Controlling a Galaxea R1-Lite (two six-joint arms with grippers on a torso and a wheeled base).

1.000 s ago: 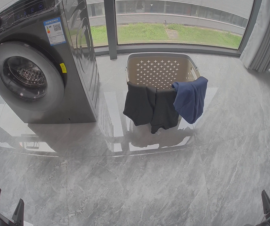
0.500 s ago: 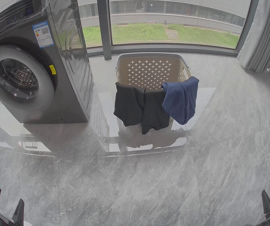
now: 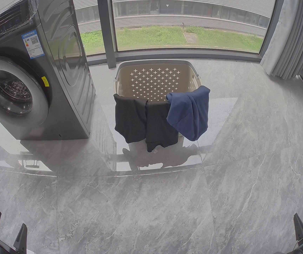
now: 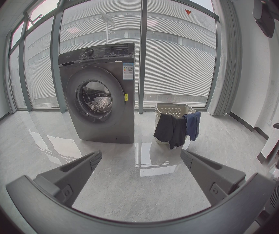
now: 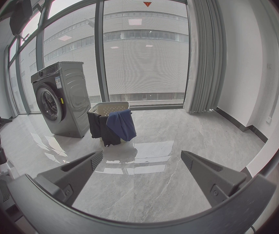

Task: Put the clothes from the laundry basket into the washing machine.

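Head view has shifted since a second ago: washing machine (image 3: 63, 53) and laundry basket (image 3: 155, 63) both sit further toward the picture's left by a like amount, so the camera moved sideways to the right with the robot, not the things; both grippers keep the same low spots at the bottom corners. Fingers of the left gripper (image 4: 140, 154) are wide apart, nothing between them; right gripper (image 5: 141, 154) likewise wide and empty. The basket stands on the grey tiled floor (image 3: 151, 209) just beside the machine's side panel, in front of the window (image 3: 183, 18). Clothes hang over its near rim: two dark garments (image 3: 130, 119) side by side, and one blue garment (image 3: 189, 110) overlapping the right-hand dark one. Both grippers are well apart from the basket. Step in hand, as I judge it: the approach (nothing grasped yet, task at its start). To do it well: square up to the near rim, take the blue garment first since it lies on top, and pinch a thick fold close to the rim, not the loose hem. The door (image 3: 12, 96) appears shut and likely needs opening before loading.
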